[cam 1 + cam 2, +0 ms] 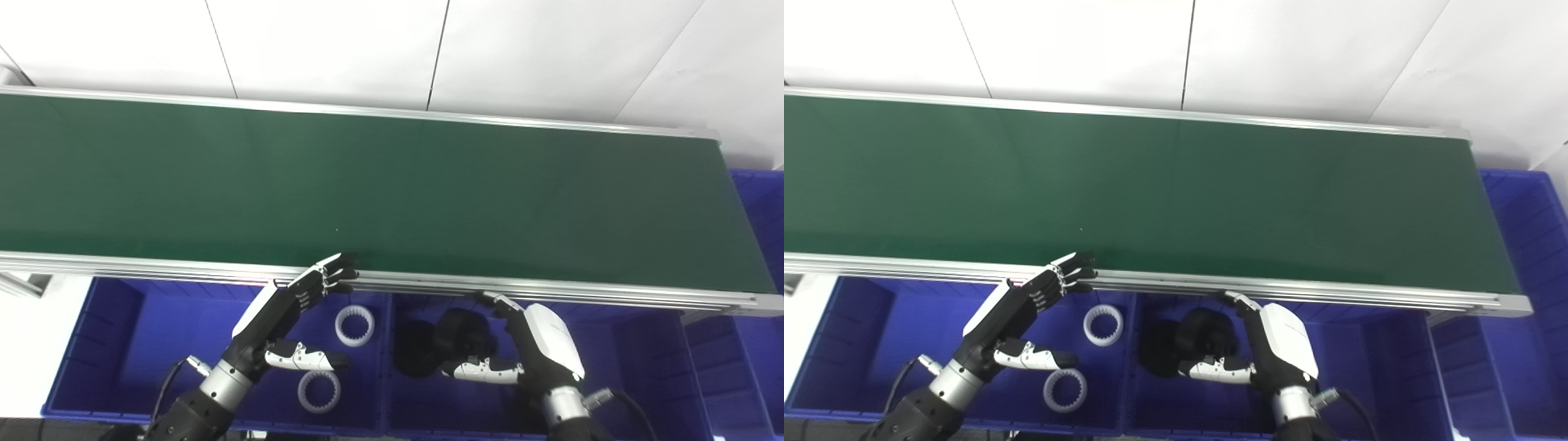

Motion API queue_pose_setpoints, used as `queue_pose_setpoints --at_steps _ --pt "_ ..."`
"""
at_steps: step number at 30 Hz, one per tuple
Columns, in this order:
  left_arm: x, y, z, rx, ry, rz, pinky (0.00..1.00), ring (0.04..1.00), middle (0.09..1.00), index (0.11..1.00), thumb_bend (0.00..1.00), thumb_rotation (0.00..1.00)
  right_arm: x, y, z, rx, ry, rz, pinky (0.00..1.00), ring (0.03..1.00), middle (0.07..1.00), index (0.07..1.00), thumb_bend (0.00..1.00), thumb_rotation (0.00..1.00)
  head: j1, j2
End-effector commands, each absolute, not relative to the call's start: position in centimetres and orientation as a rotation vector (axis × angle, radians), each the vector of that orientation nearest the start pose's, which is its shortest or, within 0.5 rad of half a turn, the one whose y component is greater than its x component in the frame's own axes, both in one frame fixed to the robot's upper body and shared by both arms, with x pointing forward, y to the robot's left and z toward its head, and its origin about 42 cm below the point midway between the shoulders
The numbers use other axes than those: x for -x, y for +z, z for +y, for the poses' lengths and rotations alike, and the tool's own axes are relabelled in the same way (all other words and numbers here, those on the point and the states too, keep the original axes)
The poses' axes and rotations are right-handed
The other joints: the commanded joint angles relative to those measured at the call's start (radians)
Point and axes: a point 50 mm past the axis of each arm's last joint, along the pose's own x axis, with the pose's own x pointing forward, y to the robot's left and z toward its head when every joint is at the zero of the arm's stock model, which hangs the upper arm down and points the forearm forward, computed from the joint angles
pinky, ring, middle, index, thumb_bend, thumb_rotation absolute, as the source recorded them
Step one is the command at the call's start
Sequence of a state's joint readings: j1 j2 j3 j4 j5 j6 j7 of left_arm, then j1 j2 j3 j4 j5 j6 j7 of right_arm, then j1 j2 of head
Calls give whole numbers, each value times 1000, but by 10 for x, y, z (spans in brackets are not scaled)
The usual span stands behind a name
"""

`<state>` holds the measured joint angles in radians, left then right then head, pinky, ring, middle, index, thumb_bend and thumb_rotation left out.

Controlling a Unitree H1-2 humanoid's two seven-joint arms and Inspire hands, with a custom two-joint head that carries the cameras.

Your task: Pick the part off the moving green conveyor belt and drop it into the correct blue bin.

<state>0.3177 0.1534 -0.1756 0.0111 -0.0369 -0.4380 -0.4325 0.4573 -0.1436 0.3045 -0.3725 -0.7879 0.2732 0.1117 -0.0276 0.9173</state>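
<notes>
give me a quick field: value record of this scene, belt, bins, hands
belt: green, no part on it
left bin: blue, holds two white toothed rings
middle bin: blue, holds black round parts
left hand: open, empty, fingertips at the belt's near rail
right hand: over middle bin beside black parts, grip unclear

A factory-style sorting station: a long green conveyor belt with aluminium rails, blue plastic bins below (white panelled wall behind).
</notes>
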Motion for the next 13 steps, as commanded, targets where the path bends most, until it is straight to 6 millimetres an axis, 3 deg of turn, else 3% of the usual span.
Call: queue_pose_setpoints --at_steps 1,7,13 --pt "-154 59 208 -76 -533 -147 815 876 934 897 854 343 -117 100 -194 795 222 190 851 959 985 990 923 515 3 -6" --pt "-150 59 211 -73 -510 -141 789 874 922 889 867 354 -102 112 -189 724 182 64 909 992 1000 1000 944 592 -10 -24" --pt "-148 54 214 -56 -512 -119 798 881 926 896 853 344 -90 110 -173 542 170 -57 772 905 937 957 904 564 -39 -55"
